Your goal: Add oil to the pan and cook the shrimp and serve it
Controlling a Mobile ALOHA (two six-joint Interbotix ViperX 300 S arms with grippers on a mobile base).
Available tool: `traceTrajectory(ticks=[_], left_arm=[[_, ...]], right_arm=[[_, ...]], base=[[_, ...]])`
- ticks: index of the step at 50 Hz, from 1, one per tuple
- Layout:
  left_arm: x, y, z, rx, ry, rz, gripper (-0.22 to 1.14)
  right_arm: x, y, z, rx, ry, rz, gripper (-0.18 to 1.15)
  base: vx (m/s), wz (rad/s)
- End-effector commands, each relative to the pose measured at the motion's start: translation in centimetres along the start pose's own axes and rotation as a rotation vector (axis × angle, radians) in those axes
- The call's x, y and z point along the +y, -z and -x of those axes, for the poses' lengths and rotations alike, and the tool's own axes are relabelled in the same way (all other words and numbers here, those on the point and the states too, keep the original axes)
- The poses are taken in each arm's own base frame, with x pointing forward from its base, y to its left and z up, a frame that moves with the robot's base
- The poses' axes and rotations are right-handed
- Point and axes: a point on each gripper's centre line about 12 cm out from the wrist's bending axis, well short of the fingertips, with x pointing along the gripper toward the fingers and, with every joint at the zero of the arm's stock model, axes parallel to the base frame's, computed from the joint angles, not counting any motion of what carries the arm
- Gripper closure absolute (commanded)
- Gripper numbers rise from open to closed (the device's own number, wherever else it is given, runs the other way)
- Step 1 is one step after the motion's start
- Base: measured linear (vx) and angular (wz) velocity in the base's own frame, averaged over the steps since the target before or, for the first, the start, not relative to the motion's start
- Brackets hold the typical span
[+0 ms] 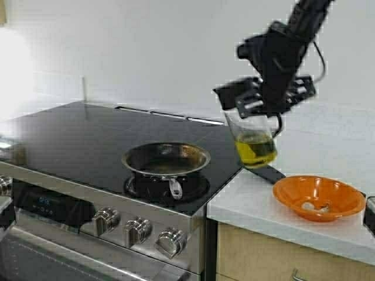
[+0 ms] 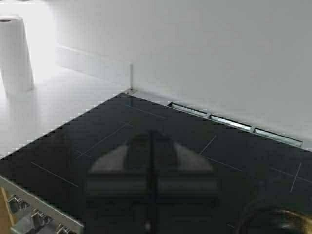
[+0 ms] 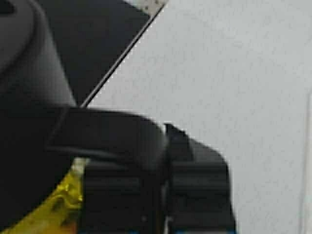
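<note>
My right gripper (image 1: 265, 100) is shut on the black handle (image 3: 107, 136) of the clear pitcher (image 1: 253, 132) and holds it in the air over the stove's right edge. The yellow oil (image 1: 256, 150) fills its lower part and also shows in the right wrist view (image 3: 56, 207). The pitcher is about upright. The steel pan (image 1: 166, 159) sits on the front right burner, left of and below the pitcher, and looks empty. Pale shrimp (image 1: 313, 206) lie in the orange bowl (image 1: 337, 193) on the counter. My left gripper (image 2: 152, 187) is shut and empty above the black cooktop.
The black glass cooktop (image 1: 76, 134) has knobs (image 1: 137, 231) along its front. The white counter (image 1: 263, 205) lies to the right, with a dark flat thing (image 1: 268, 173) under the pitcher. A paper towel roll (image 2: 14, 53) stands on the counter left of the stove. A white wall is behind.
</note>
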Motion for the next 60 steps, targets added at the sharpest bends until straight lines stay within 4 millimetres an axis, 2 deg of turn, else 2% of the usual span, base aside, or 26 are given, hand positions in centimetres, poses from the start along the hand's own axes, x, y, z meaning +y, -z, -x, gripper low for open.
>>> traceTrajectory(ticks=[1, 11, 26, 44, 60], left_arm=[[0.0, -0.1, -0.2, -0.002, 0.000, 0.005, 0.89], [0.0, -0.1, -0.2, -0.002, 0.000, 0.006, 0.89], [0.0, -0.1, -0.1, 0.000, -0.002, 0.008, 0.89], [0.0, -0.1, -0.1, 0.000, -0.002, 0.008, 0.89], [0.0, -0.1, -0.1, 0.002, -0.001, 0.009, 0.89]], right_arm=[[0.7, -5.5, 0.2, -0.081, 0.029, -0.002, 0.89], [2.5, -8.1, -0.6, -0.089, 0.060, 0.123, 0.89], [5.9, -9.7, -2.0, -0.076, 0.103, 0.388, 0.89], [10.1, -9.2, -3.1, -0.092, 0.115, 0.629, 0.89], [11.3, -9.2, -4.4, -0.069, 0.165, 0.831, 0.89]], base=[[0.00, 0.00], [0.00, 0.00], [0.00, 0.00], [0.00, 0.00], [0.00, 0.00]])
